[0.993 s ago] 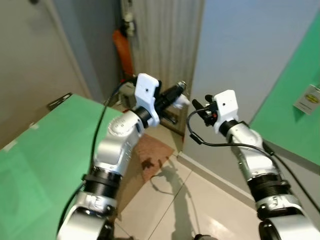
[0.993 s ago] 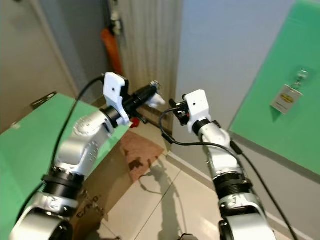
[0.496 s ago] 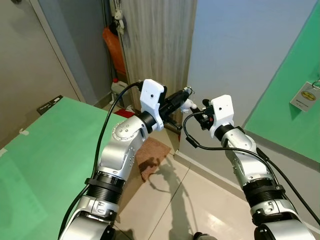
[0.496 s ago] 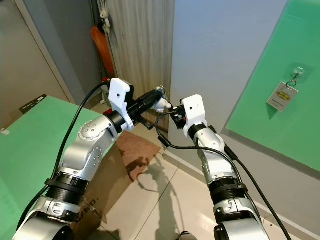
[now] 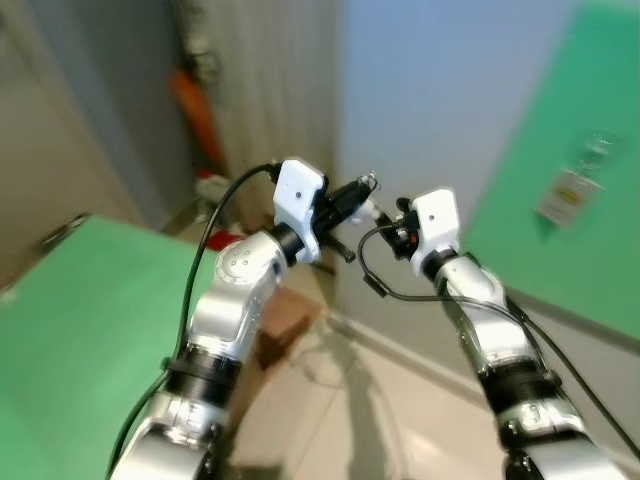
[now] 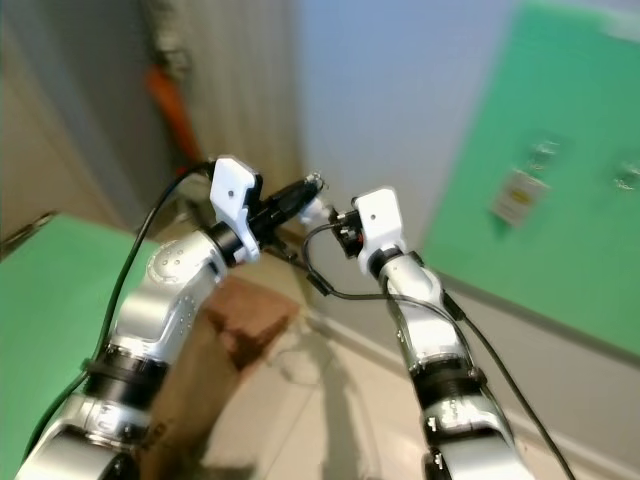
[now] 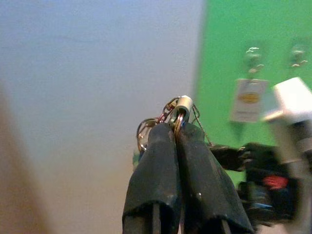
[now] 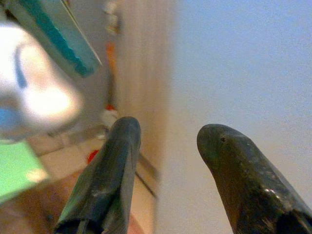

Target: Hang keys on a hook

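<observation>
My left gripper (image 7: 174,127) is shut on a bunch of keys (image 7: 168,114) with metal rings and a small pale fob, held up in front of me at chest height (image 5: 360,190). My right gripper (image 8: 165,134) is open with nothing between its fingers, raised just right of the left one (image 5: 392,215). On the green wall panel (image 6: 570,200) to the right, two small hooks show: one (image 7: 252,52) carries a white tag with a yellow label (image 7: 249,99), the other (image 7: 298,52) beside it is bare. The head views are blurred.
A pale blue wall (image 5: 430,90) stands straight ahead, a wood-grain door panel (image 5: 290,80) to its left with an orange object (image 5: 190,110) beside it. A green-topped surface (image 5: 70,330) lies at my left, a brown mat (image 6: 250,310) on the tiled floor below.
The whole picture has shifted left and blurred, so the camera has turned right toward the green panel. Both arms keep the same raised pose, keys still held.
</observation>
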`<state>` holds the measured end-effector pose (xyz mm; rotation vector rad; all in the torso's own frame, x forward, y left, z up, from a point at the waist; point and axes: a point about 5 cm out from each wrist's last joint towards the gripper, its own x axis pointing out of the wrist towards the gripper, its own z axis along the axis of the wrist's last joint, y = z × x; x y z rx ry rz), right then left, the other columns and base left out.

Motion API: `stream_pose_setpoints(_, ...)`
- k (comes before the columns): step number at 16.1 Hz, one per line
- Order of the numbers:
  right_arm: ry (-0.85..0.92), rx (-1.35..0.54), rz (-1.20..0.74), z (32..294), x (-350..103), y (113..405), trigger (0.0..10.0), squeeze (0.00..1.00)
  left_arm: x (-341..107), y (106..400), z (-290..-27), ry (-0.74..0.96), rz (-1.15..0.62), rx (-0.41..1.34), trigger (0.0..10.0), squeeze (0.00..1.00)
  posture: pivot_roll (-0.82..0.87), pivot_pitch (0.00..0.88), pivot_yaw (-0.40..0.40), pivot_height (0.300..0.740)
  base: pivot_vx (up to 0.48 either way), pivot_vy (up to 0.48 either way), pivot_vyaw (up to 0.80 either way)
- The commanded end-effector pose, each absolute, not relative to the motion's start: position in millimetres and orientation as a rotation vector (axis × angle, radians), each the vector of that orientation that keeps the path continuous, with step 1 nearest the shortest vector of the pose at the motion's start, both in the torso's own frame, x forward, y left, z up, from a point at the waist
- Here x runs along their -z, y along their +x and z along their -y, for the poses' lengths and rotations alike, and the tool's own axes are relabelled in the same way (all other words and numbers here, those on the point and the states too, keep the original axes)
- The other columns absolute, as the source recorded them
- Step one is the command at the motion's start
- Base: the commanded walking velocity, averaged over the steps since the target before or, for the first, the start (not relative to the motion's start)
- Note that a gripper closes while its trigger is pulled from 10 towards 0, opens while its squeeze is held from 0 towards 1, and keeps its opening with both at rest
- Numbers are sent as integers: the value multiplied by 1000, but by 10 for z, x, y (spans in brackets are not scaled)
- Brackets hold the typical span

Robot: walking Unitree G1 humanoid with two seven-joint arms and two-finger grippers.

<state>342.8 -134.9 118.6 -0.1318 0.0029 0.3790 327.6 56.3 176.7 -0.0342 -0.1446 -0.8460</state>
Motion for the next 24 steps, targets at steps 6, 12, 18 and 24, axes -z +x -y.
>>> stream_pose_setpoints(6, -137, -385, 10, 1280, -1228, 3440, 10000, 0, -1828, 3261, -598, -1, 172, 880, 0, 0, -67, 0, 80, 740, 96, -269, -528)
stream_pose_setpoints(12, -151, -378, 11, 1288, -1227, 3434, 10000, 0, -1819, 3261, -584, 2, 170, 886, 0, 0, -73, 0, 76, 740, 0, 0, -525)
stream_pose_setpoints(18, -179, -374, 43, 1301, -1268, 3441, 10000, 0, -1827, 3272, -561, -2, 173, 881, 0, 0, -74, 0, 67, 740, 0, 0, -188)
stream_pose_setpoints(24, -186, -360, 40, 1289, -1238, 3416, 10000, 0, -1811, 3278, -573, 17, 166, 867, 0, 0, -76, 0, 72, 740, 0, 0, 0)
